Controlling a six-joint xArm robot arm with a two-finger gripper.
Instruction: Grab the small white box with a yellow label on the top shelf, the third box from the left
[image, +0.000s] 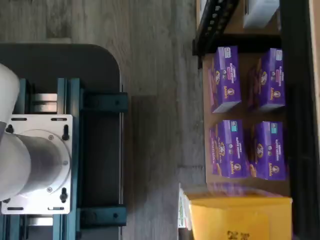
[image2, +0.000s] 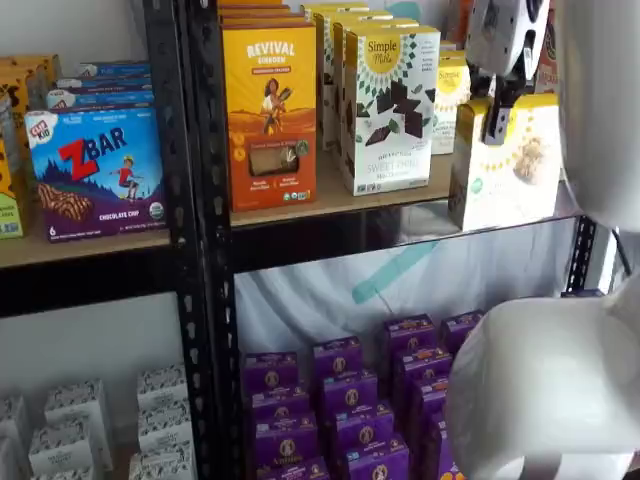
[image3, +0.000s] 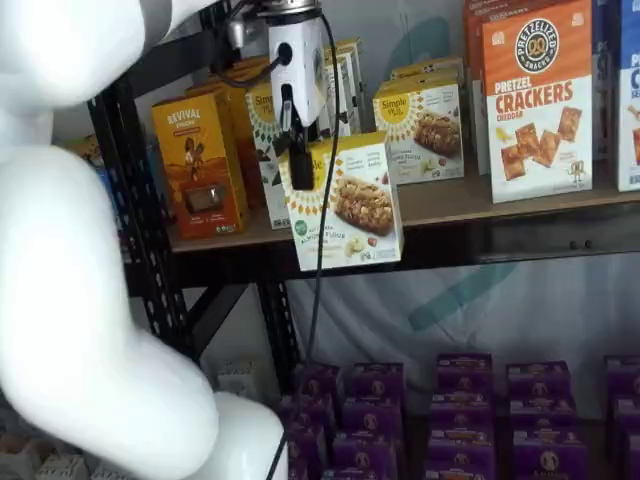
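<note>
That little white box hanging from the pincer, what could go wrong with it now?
The small white box is pinched only at its top edge by the pincer and hangs tilted in front of the top shelf, so it might slip out. Swinging, it might also bump the tall white box behind it.

Your wrist camera looks straight down on the floor, with the purple boxes (image: 247, 112) beside it. Both shelf views face the rack from the front, close in. One is angled, and both share the top shelf (image2: 330, 205) (image3: 480, 200) and those purple boxes (image2: 340, 400) (image3: 470, 400).
</note>
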